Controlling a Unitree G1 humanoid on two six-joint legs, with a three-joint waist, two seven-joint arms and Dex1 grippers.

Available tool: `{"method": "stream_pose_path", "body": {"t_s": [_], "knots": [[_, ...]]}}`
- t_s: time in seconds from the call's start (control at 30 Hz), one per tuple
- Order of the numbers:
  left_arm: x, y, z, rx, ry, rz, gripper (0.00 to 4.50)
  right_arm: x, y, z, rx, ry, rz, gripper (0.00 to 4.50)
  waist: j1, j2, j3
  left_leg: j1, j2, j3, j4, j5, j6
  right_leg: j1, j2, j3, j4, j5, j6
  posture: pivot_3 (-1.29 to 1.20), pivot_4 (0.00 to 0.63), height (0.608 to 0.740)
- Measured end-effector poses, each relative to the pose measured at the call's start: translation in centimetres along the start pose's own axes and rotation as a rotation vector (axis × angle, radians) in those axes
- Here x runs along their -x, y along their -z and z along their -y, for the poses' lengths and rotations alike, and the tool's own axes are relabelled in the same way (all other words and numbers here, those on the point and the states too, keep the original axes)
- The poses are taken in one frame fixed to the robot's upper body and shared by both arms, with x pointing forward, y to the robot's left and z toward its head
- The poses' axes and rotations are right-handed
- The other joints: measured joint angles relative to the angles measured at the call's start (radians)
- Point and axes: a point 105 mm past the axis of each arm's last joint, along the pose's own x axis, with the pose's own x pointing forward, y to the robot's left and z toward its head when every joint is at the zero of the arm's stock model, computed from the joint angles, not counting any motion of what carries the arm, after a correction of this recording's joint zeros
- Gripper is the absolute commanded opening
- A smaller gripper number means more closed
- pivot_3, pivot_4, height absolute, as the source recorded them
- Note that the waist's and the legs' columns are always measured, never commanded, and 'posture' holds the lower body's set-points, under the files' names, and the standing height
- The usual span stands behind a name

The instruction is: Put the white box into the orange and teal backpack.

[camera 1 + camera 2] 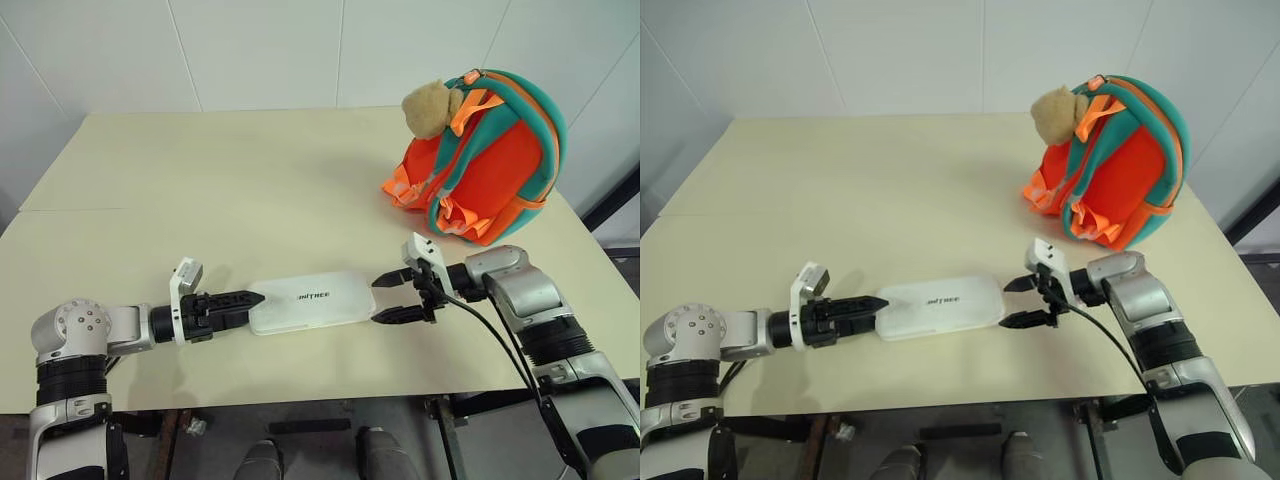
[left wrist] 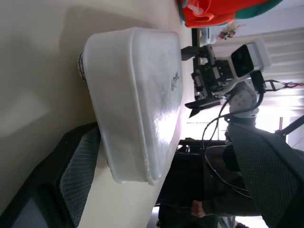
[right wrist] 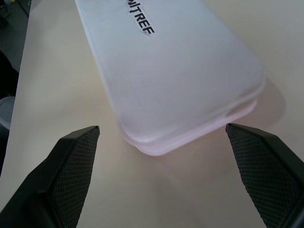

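The white box [image 1: 310, 300] lies flat on the table near its front edge, lettering up. My left gripper [image 1: 255, 298] is at the box's left end, rolled on its side and open. In the left wrist view one finger [image 2: 71, 180] is low by the tabletop and the other finger [image 2: 266, 175] is above the box [image 2: 137, 95]. My right gripper [image 1: 392, 298] is open at the right end, with that end just ahead of its fingertips [image 3: 76, 142]. The orange and teal backpack [image 1: 490, 160] stands at the table's back right with a tan bear [image 1: 430, 105] on it, well clear of both grippers.
The cream table [image 1: 250, 180] is bare between the box and the backpack, and its front edge runs just below the grippers. A white wall stands behind it. A black cable [image 1: 490, 335] trails from my right wrist. A person's hand [image 2: 197, 209] appears in the left wrist view.
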Motion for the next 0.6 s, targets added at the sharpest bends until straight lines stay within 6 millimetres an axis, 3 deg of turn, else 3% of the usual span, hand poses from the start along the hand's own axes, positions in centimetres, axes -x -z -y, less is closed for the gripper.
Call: {"method": "stream_pose_path", "body": {"t_s": [0.57,0.6], "knots": [[-2.3,0.7,-0.1,0.089,0.057,-0.007,4.48,-1.7,-0.9,-1.2,0.024,-0.005,0.051,4.5,0.003,0.0,0.0,0.0,0.0,0.0,0.001,0.0,0.0,0.0,0.0,0.0,0.0,0.0,0.0,0.0,0.15,0.74],[-2.3,0.7,-0.1,0.091,0.061,-0.008,4.31,-1.7,-0.8,-1.2,0.02,-0.004,0.052,4.5,0.003,0.0,0.0,0.0,0.0,0.0,0.001,0.0,0.0,0.0,0.0,0.0,0.0,0.0,0.0,0.0,0.15,0.74]]}}
